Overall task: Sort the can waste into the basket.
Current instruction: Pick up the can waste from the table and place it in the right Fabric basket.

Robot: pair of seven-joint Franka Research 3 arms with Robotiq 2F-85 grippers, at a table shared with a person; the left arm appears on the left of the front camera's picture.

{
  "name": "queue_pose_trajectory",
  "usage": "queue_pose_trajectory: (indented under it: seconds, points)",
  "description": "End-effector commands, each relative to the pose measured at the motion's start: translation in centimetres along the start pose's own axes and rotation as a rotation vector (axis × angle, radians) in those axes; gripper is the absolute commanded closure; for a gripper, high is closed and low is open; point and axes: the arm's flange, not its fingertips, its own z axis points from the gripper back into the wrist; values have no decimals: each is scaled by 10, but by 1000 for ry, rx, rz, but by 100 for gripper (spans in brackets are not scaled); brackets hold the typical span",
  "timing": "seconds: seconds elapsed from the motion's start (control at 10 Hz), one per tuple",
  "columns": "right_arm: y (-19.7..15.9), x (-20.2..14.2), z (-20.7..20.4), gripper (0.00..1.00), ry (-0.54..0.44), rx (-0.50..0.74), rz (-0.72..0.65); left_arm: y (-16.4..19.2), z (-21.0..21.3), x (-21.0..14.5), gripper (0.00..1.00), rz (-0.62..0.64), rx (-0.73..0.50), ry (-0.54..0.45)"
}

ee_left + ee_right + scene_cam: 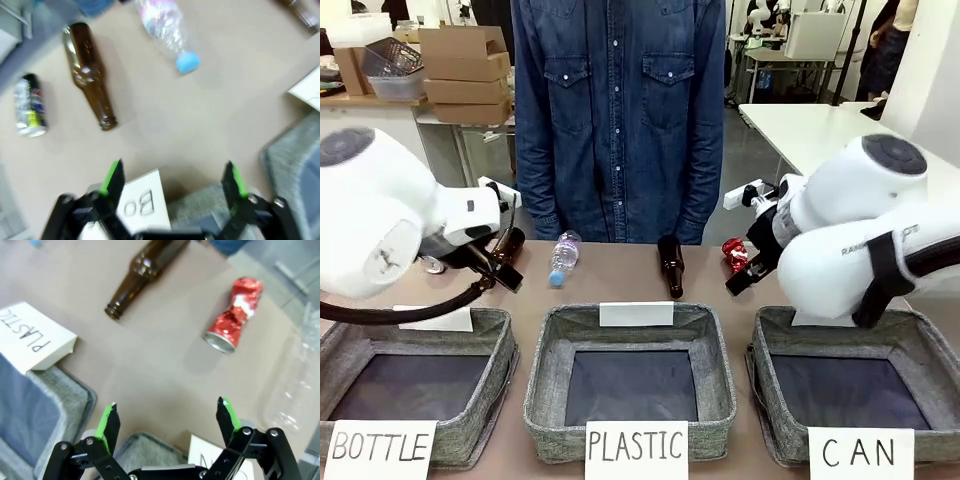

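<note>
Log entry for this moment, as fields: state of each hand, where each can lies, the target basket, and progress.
left hand: open, holding nothing
right hand: open, holding nothing
red can: dented, lying on the table, ahead of the right hand, untouched
silver and black can: lying on the table beside a brown bottle, apart from it
CAN basket: on the robot's right, no can inside
progress: neither can sorted yet
</note>
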Motion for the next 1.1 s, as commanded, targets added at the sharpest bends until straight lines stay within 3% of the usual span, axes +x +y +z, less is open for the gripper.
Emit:
queue_pose_trajectory:
  seconds: [0.0,0.1,0.2,0.3,0.4,0.5,0.6,0.7,0.8,0.9,1.0]
  points:
    - [-6,-32,114,0,-39,-35,-91,-25,132,-21,0,-25,-31,-25]
    - [-4,-50,144,0,-110,-88,-90,-37,160,-33,0,-39,0,-114]
    - [2,-60,154,0,-174,-116,-100,-42,158,-36,0,-19,24,-134]
    - [-16,6,96,0,-63,-37,-63,-19,109,12,0,-30,-11,-54]
    - [-16,6,96,0,-63,-37,-63,-19,109,12,0,-30,-11,-54]
    - [-18,-1,158,0,-134,-73,-83,-32,170,5,0,-45,11,-109]
    - [-27,-9,168,0,-212,143,-179,-27,181,4,0,-48,-211,-156]
    - [-51,-28,189,0,-255,447,-388,-3,205,-14,0,23,-448,-173]
    - [-75,-55,209,0,-259,783,-522,31,228,-45,0,-1,-831,-329]
    - [-94,-80,218,0,-275,949,-632,61,233,-71,0,86,-927,-421]
    - [-111,-103,217,0,-336,1032,-744,84,227,-96,0,193,-975,-483]
